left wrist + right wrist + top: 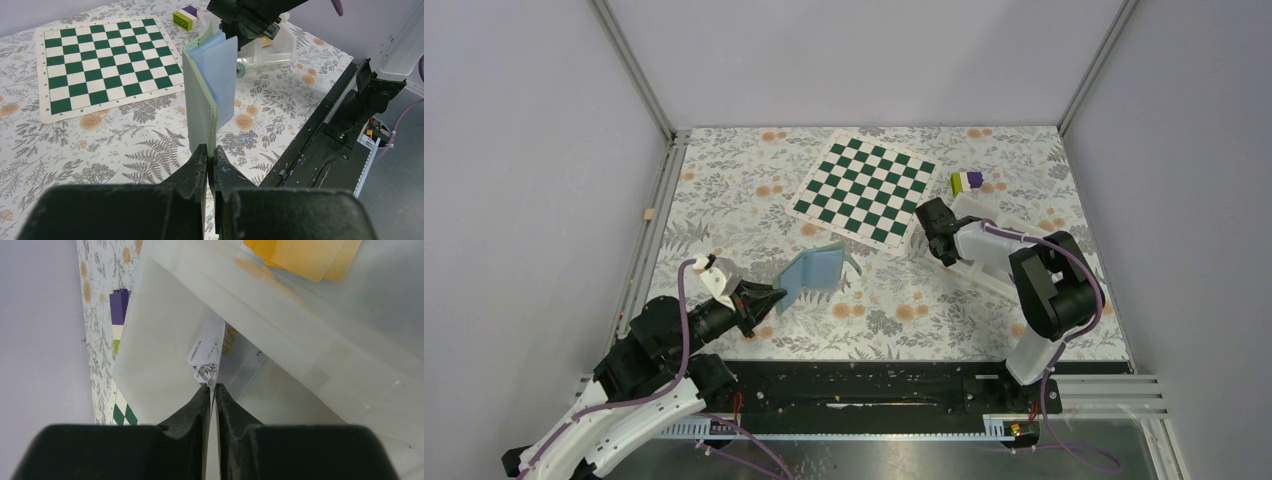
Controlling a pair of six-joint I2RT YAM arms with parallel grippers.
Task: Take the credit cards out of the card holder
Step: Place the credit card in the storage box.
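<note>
The card holder (812,272) stands on edge, partly open, light blue inside and teal-green outside. My left gripper (769,298) is shut on its near edge, and the left wrist view shows the holder (202,95) upright between the fingertips of the gripper (210,150). My right gripper (936,228) is over the white tray (994,275). In the right wrist view the gripper (212,386) is just opening to let go of a whitish credit card with dark print (207,350), edge-on inside the tray (160,350). Orange-yellow cards (300,255) lie further along in the tray.
A green-and-white chequered mat (864,190) lies at the back centre. A purple-and-yellow-green block (967,181) sits beside the tray's far end. The floral tabletop has grey walls on three sides and a black rail (874,395) along its near edge.
</note>
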